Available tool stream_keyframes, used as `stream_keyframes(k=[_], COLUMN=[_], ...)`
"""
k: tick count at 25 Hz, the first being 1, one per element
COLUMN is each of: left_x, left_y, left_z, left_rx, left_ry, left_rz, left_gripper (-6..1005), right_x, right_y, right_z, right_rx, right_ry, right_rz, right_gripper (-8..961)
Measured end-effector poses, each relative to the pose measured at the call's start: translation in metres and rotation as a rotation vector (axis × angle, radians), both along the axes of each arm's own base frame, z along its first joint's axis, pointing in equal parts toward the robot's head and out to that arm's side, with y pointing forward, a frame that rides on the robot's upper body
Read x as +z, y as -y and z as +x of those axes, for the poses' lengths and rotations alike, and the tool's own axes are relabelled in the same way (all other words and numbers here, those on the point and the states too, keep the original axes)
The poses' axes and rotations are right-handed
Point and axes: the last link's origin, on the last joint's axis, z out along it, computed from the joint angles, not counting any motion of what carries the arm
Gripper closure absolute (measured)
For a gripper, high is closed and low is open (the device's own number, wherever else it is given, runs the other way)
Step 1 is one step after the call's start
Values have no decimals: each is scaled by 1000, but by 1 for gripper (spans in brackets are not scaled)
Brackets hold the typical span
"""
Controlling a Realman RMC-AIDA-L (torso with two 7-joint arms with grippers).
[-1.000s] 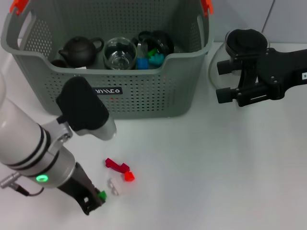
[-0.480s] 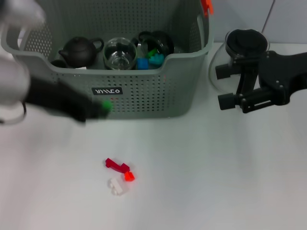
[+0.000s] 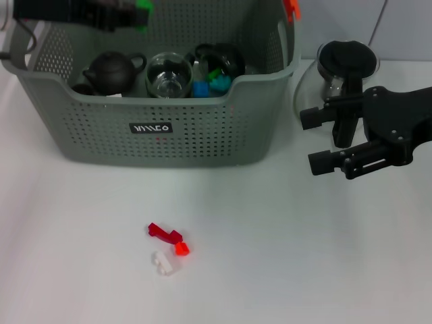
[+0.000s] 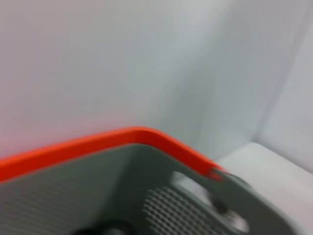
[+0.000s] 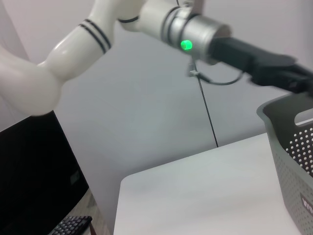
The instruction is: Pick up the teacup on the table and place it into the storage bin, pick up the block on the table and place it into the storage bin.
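Green block [image 3: 142, 5] pinched in left claw [image 3: 132, 15], poised above storage bin [image 3: 202, 138] rim for drop; right claw [image 3: 322, 140] spread, idle beside bin, over worktop [image 3: 304, 256].

Left gripper [image 3: 138, 15] raised, gripping; right gripper [image 3: 316, 140] parted, raised too.

You see a matt grey perforated plastic storage bin [image 3: 202, 128], a clear glossy glass cup [image 3: 169, 75] inside, a dark matt teapot [image 3: 111, 72], and a smooth white table [image 3: 304, 256].
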Motion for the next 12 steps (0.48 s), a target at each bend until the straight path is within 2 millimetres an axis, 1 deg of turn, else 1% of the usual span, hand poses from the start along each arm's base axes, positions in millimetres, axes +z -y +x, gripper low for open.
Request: stream_keyframes(k=[1,3,6,8,11,12], left_x=[-2,-5,-9,-11,-14,-14], left_y=[-10,-23,-36,-40,-41,-41], left_z=[-3,-8,-16,-20,-22,-22], left_rx=[18,44,80,90,82,77], left_ry=[-4,-19,-45,-57,-69,-73], left_rz=[14,37,71,86,94,93], left_gripper=[849,848,847,847,846,808], right_x=[0,1,0,0,0,0], right_y=[0,0,0,1,0,0], right_z=[0,1,1,2,1,1], right_rx=[0,-1,-1,-1,0,0], right_ry=[1,2,8,12,13,13], right_rz=[0,0,-3,-5,-5,-5], right_gripper=[28,28,28,28,28,28])
